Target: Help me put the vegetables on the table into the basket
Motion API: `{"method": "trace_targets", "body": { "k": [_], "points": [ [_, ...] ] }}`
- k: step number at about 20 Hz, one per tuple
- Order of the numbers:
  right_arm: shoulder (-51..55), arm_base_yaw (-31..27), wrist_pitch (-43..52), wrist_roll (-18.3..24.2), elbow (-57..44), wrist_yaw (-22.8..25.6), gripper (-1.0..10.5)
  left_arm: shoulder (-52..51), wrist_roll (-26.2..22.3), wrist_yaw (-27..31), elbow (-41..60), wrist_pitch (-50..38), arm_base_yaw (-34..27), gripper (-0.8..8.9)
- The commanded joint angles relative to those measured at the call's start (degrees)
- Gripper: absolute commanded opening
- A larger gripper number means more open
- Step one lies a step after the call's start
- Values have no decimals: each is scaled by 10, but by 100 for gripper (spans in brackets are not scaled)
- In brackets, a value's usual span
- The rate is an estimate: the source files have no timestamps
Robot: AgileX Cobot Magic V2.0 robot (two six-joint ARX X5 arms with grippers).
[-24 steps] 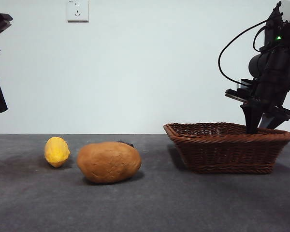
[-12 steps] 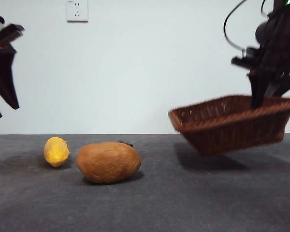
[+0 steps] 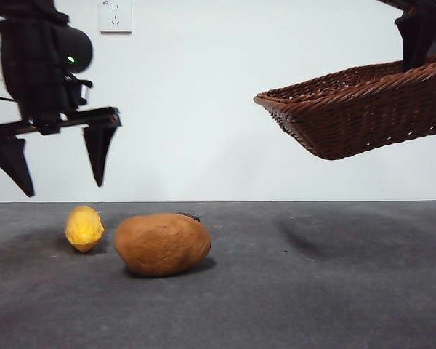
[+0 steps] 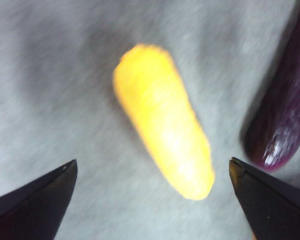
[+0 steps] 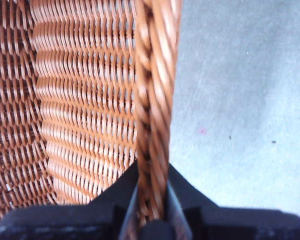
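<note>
Above the yellow piece [image 4: 162,120], left hand [image 3: 54,163] spread; right hand [image 5: 152,200] clamped on lifted basket rim [image 5: 157,75].

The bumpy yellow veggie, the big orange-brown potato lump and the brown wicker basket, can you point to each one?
Bumpy yellow veggie [image 3: 84,227]: front view, middle of its side.
Big orange-brown potato lump [image 3: 163,243]: front view, centre of its smooth front.
Brown wicker basket [image 3: 363,109]: front view, woven side wall, lifted off the table.

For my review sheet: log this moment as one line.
left gripper: open above yellow vegetable | right gripper: shut on basket rim, airborne, tilted | potato: on table
</note>
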State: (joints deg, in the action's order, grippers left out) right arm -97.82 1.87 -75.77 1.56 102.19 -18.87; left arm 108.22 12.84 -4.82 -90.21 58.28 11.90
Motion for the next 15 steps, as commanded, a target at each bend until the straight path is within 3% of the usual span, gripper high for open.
{"method": "trace_targets", "body": {
  "k": [1, 15],
  "points": [
    [9, 1, -1, 6, 1, -6, -17, 45, 16, 0, -30, 21, 13, 508],
    [12, 38, -7, 16, -1, -6, -17, 130, 26, 32, -61, -8, 20, 496]
  ]
}}
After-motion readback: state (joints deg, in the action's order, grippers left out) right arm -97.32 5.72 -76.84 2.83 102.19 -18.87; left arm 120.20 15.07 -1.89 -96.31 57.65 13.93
